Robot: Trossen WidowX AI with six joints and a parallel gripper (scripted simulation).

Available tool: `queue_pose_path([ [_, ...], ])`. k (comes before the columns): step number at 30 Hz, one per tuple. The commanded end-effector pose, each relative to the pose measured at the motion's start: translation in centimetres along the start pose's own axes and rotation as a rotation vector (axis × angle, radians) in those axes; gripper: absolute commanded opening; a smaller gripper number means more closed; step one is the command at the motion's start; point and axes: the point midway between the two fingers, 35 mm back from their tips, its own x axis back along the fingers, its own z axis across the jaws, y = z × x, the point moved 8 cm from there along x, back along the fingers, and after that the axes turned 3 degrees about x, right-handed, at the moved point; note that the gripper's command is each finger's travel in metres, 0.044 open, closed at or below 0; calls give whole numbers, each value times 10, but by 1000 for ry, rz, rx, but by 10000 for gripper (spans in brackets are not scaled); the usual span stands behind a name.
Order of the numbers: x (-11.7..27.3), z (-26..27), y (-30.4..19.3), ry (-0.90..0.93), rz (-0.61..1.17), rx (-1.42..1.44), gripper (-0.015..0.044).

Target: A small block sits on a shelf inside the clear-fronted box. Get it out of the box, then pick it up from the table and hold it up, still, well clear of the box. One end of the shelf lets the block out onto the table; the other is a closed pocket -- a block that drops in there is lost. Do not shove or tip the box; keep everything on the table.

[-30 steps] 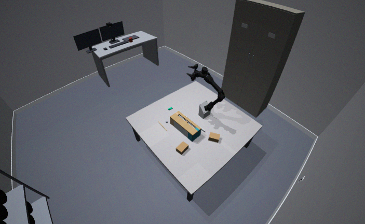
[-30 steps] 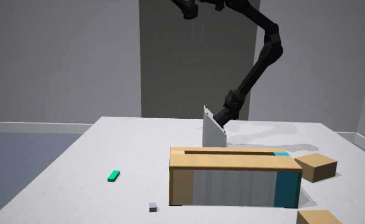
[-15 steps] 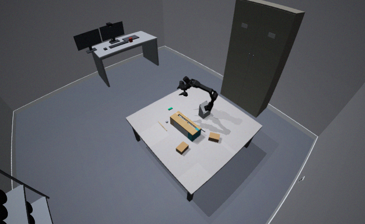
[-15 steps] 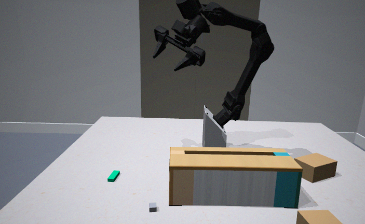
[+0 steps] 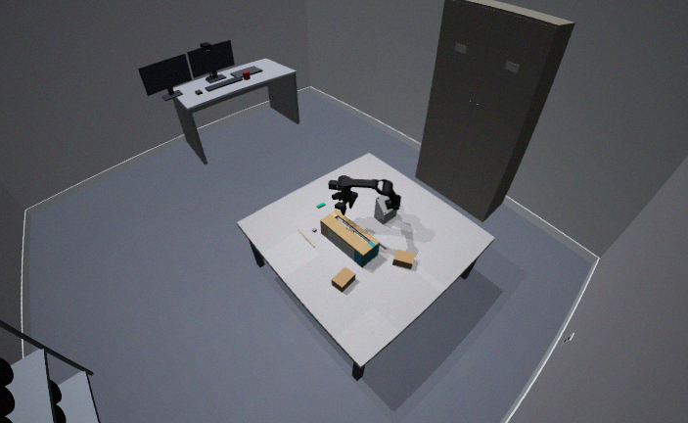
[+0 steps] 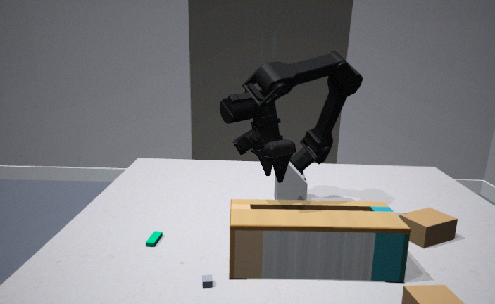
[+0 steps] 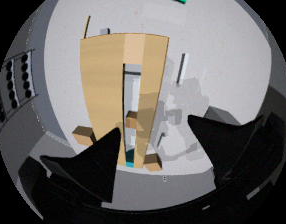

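Observation:
The long tan box (image 5: 346, 237) (image 6: 317, 219) (image 7: 101, 85) stands in the middle of the table (image 5: 388, 315) (image 6: 108, 234), with a clear front, a narrow slot along its top and a teal end (image 6: 388, 257) (image 5: 366, 256). In the wrist view a small tan block (image 7: 133, 120) shows through the slot, about halfway along. It is hidden in the top and exterior views. My gripper (image 5: 344, 205) (image 6: 274, 176) (image 7: 154, 124) is open and empty. It points down and hangs a little above and behind the box's tan end.
Two tan cardboard boxes (image 5: 403, 258) (image 5: 344, 277) (image 6: 428, 226) (image 6: 428, 295) lie near the teal end. A green piece (image 5: 321, 205) (image 6: 153, 238), a small grey cube (image 5: 313, 230) (image 6: 207, 281) and a thin stick (image 5: 306, 237) lie on the other side. The arm's grey pedestal (image 6: 289, 186) stands behind the box.

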Motion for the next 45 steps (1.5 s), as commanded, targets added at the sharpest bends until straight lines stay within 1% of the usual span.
queue_pose_path([
  [1,-33,5,-7,-56,163,-258,400],
  [12,-37,5,-7,-60,172,-273,400],
  [45,-91,-3,-3,-63,180,-280,400],
])
